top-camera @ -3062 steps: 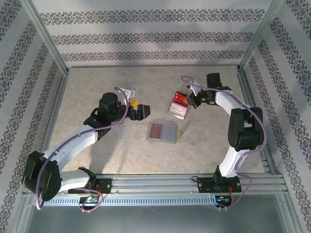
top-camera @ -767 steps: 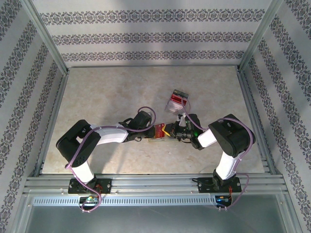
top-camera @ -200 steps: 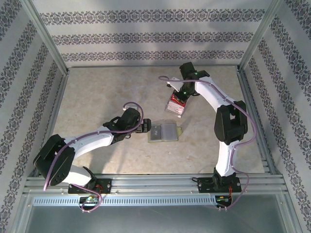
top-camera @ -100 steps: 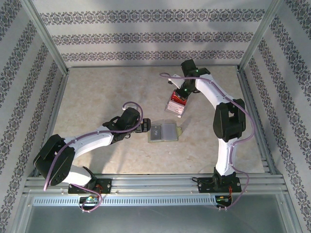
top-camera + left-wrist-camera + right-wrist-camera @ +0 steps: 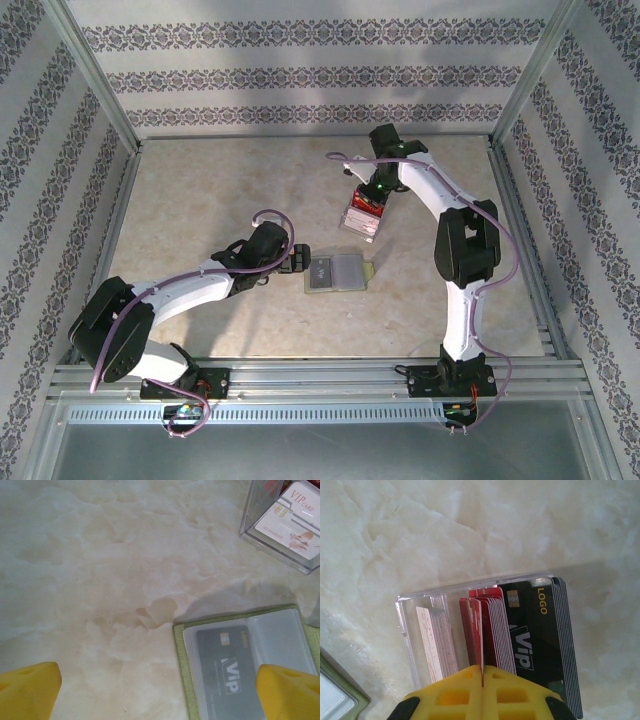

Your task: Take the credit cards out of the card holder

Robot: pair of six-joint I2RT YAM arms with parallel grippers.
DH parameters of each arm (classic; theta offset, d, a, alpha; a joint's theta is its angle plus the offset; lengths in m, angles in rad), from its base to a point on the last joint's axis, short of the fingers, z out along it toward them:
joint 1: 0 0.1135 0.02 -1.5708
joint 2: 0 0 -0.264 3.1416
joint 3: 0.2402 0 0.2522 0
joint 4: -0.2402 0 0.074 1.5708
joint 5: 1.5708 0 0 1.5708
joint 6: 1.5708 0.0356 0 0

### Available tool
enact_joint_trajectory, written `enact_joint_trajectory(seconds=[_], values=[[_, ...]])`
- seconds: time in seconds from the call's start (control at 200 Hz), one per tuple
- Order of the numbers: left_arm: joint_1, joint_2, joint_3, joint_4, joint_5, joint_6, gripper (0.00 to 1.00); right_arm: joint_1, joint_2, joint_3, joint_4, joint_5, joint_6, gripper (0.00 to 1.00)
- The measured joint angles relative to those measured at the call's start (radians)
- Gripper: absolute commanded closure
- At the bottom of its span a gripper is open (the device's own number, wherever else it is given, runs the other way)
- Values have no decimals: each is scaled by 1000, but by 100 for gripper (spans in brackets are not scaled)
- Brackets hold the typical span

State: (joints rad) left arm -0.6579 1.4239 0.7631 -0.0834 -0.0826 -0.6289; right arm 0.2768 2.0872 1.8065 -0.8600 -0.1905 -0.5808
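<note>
**Right gripper (image 5: 482, 672) clamps red card (image 5: 476, 630)**

The right gripper, fingers pressed together on the red card, holds it over a clear box (image 5: 402, 615) of cards beyond the card holder (image 5: 340, 272). The left gripper (image 5: 160, 682) gapes wide at the card holder's left edge; a grey card (image 5: 227, 675) sits inside.

Striped patterned walls (image 5: 300, 75) enclose a pale marbled tabletop (image 5: 220, 190).

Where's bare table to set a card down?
Far-left table, from the left wall to the left arm, is bare; so is the strip between card holder and right arm. Crowded mid-table: left claw, card holder, clear box and right claw sit close together.
</note>
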Motion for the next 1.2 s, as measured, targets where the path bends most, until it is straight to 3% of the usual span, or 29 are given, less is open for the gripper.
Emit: enact_joint_trajectory(seconds=[0.32,0.675,0.934,1.164,1.199], values=[[0,-11,0,0,0,0,1,0,5,0,5,18,-11,78],[6,-27,0,0,-1,0,0,0,-57,-34,37,17,34,74],[11,-33,-1,0,-4,-3,1,38,-287,-193,103,47,240,61],[48,-101,-45,1,-45,-30,0,205,-421,-397,134,98,515,45],[58,-110,-53,1,-52,-34,0,237,-430,-431,138,109,557,38]])
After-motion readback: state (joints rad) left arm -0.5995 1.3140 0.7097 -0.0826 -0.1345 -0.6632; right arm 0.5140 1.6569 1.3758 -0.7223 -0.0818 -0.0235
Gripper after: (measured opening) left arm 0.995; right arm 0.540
